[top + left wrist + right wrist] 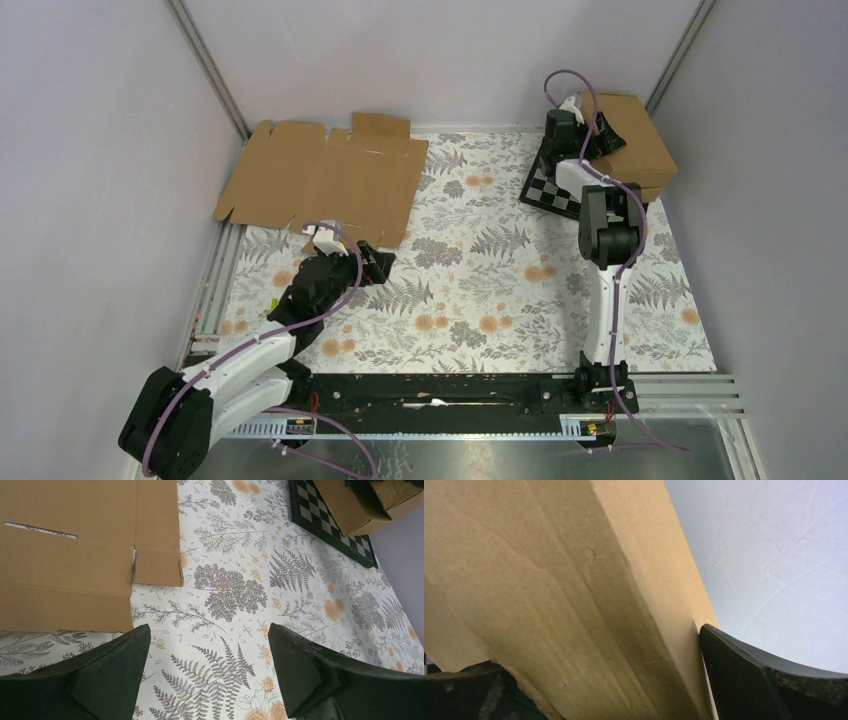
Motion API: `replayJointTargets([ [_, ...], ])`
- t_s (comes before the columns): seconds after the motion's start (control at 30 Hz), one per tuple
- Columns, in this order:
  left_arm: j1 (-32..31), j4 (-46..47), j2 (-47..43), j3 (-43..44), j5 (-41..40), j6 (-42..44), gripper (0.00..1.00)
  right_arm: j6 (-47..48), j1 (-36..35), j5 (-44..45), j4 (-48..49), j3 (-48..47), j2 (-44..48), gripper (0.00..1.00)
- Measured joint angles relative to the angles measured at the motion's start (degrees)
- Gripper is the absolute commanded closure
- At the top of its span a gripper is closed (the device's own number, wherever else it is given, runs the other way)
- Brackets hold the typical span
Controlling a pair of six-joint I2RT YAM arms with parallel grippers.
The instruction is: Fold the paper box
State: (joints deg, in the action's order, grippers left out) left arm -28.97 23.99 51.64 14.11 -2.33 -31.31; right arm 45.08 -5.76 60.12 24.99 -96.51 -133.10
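The paper box (632,138), folded plain brown cardboard, sits at the far right corner, partly on the chessboard (548,192). My right gripper (592,122) is open at its left end. In the right wrist view the box (574,580) fills the gap between the fingers (744,675). My left gripper (378,262) is open and empty, low over the flowered cloth just in front of the flat sheet's near edge. The left wrist view shows cloth between its jaws (207,630) and the box far off (350,507).
A wide flat cardboard sheet (320,175) with notched edges lies at the far left; it also shows in the left wrist view (65,555). The lower part of the paper box (655,187) shows under its top. Grey walls close in the back and sides.
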Motion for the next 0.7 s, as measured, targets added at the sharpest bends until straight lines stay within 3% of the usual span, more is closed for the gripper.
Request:
replayJointTargets([
  [0.1, 0.0, 0.0, 0.2, 0.0, -0.1, 0.0, 0.05, -9.8, 1.0, -3.2, -13.3, -5.7, 0.2, 0.00],
  [0.23, 0.0, -0.2, 0.3, 0.0, -0.2, 0.3, 0.05, -17.7, 1.1, -7.8, -23.3, -6.6, 3.1, 0.00],
  [0.47, 0.0, -0.4, 1.4, 0.0, -0.8, 1.1, 0.05, -23.8, 1.1, -14.1, -31.3, -7.3, 6.9, 0.00],
  [0.7, 0.0, -0.4, 1.4, 0.0, -1.2, 1.6, 0.05, -22.4, 0.2, -13.0, -32.9, -7.4, 6.9, 0.00],
])
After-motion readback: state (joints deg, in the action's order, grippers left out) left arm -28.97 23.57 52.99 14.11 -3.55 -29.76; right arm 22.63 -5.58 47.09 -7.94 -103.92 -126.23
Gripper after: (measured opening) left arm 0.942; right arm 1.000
